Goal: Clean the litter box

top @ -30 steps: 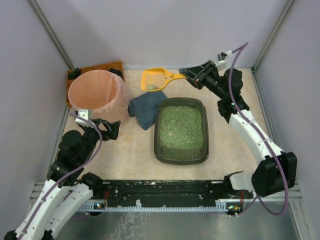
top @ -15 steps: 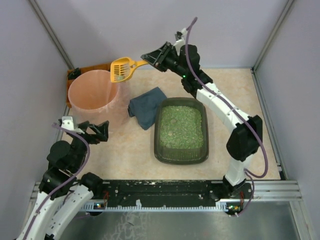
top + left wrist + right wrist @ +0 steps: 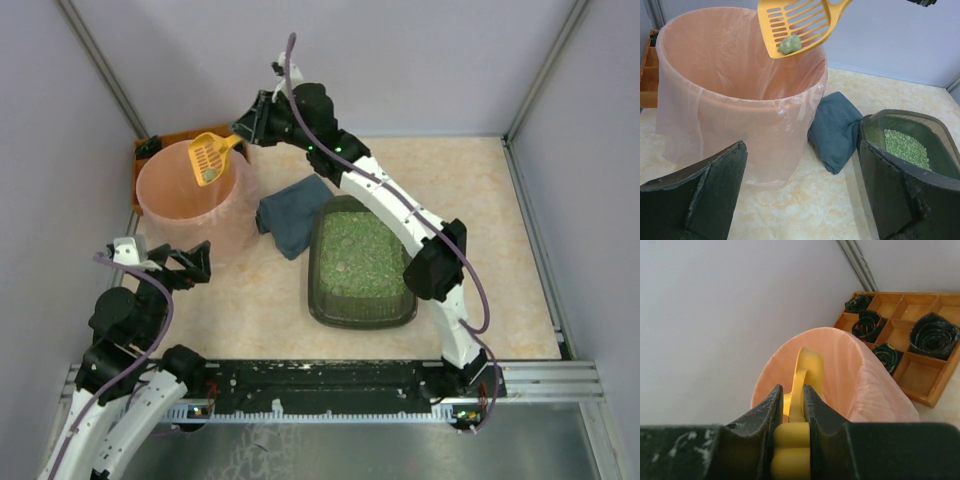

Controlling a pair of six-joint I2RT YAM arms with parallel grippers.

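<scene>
The litter box (image 3: 362, 262), a dark tray of green granules, lies at mid-table and shows at the right edge of the left wrist view (image 3: 900, 122). My right gripper (image 3: 247, 128) (image 3: 793, 402) is shut on the handle of a yellow slotted scoop (image 3: 208, 158) (image 3: 807, 370). The scoop (image 3: 795, 22) hangs tilted over the pink lined bucket (image 3: 190, 200) (image 3: 735, 90) (image 3: 870, 390) with a green clump (image 3: 790, 44) in it. My left gripper (image 3: 192, 266) (image 3: 802, 195) is open and empty, high over the table in front of the bucket.
A folded blue cloth (image 3: 292, 215) (image 3: 837, 130) lies between the bucket and the litter box. An orange-brown compartment tray (image 3: 160, 145) (image 3: 910, 335) with dark rolls stands behind the bucket in the back left corner. Walls close in on three sides.
The right arm has swung the scoop left from the back of the table to above the bucket. The left arm has drawn back slightly toward the near left, still open.
</scene>
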